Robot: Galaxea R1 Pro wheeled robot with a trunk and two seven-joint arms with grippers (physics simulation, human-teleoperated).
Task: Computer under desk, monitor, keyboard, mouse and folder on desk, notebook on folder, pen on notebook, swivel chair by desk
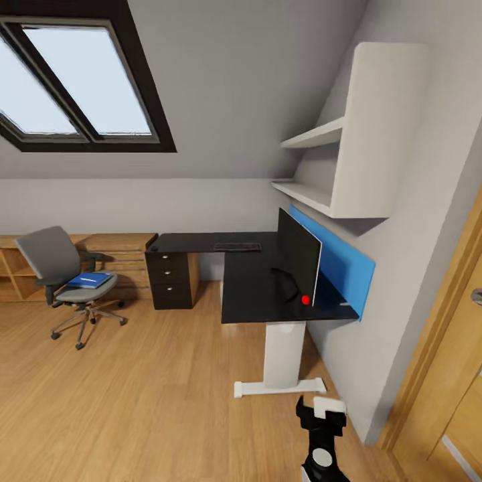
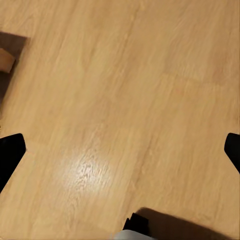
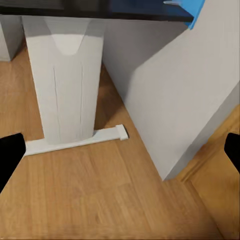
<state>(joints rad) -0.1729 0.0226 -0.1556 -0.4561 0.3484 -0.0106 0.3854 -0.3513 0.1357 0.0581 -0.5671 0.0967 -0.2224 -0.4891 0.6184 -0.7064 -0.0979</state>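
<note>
Black fingertips of the right gripper [image 3: 120, 150] stand wide apart, empty, facing the desk [image 1: 254, 281] pedestal nearby. Left gripper [image 2: 120, 150] likewise spread over bare floor [image 2: 125, 100]. Monitor [image 1: 298, 254] and keyboard [image 1: 237, 247] sit on the desk; folder [image 1: 89, 280] lies on the chair [image 1: 63, 278], well away.

The room is bright with soft, even light. The window [image 1: 80, 80] glows pale white. The wood floor [image 2: 120, 100] has one shiny spot of glare. A dark shadow lies under the desk [image 1: 254, 281]. The wrist pictures look a little blurry.
</note>
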